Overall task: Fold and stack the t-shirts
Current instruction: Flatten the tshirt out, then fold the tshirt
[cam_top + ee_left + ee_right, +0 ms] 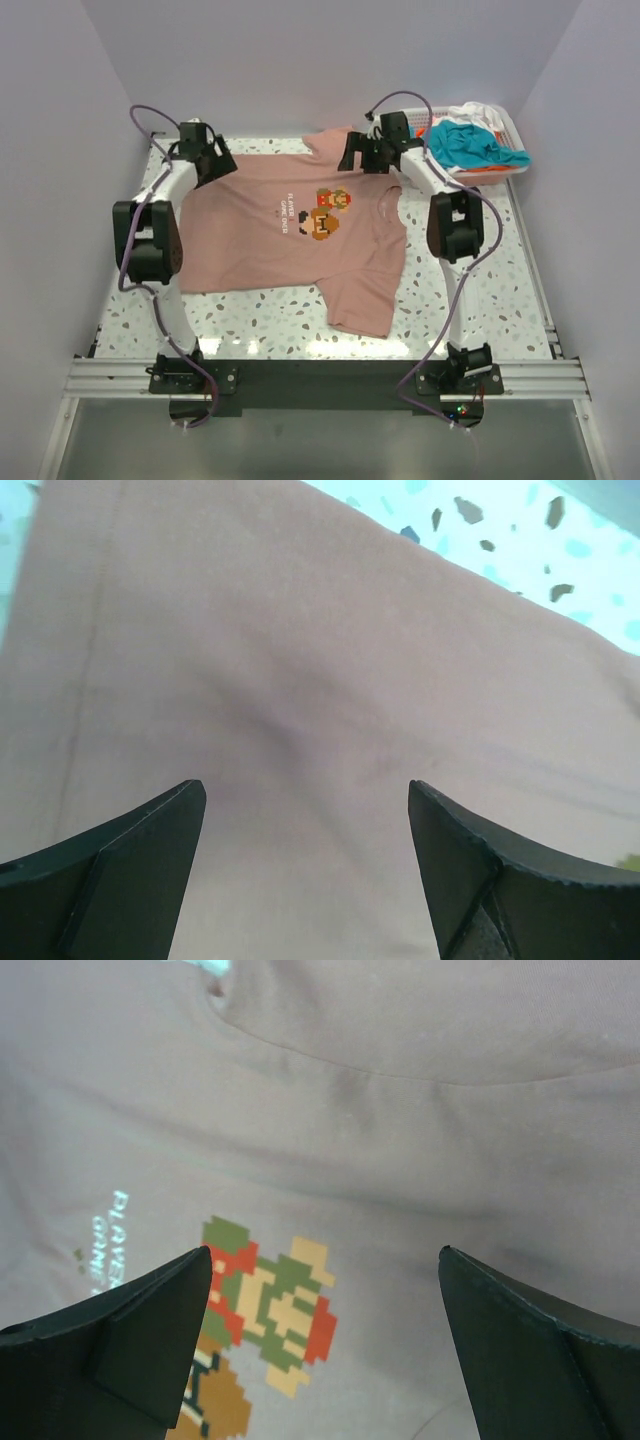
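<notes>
Two grippers hung over one dusty-pink t-shirt (270,250) that lay spread flat, print up, across the middle of the speckled desk (490,300). In the overhead view the left gripper (212,160) sat at the upper left, above the shirt's corner there, its jaws released and wide with nothing between them. Its wrist view showed plain pink cloth beneath and a strip of desk along the upper right. The right gripper (358,155) stood at the upper middle, over the shirt's upper sleeve, likewise spread apart and empty. Its wrist view showed the pixel figure print (270,1310) and pale lettering (105,1240) to the left of it. Neither gripper touched the cloth. In the upper right corner, a white lattice basket (517,135) held a bunched teal t-shirt (470,145) and a white one (482,112).
</notes>
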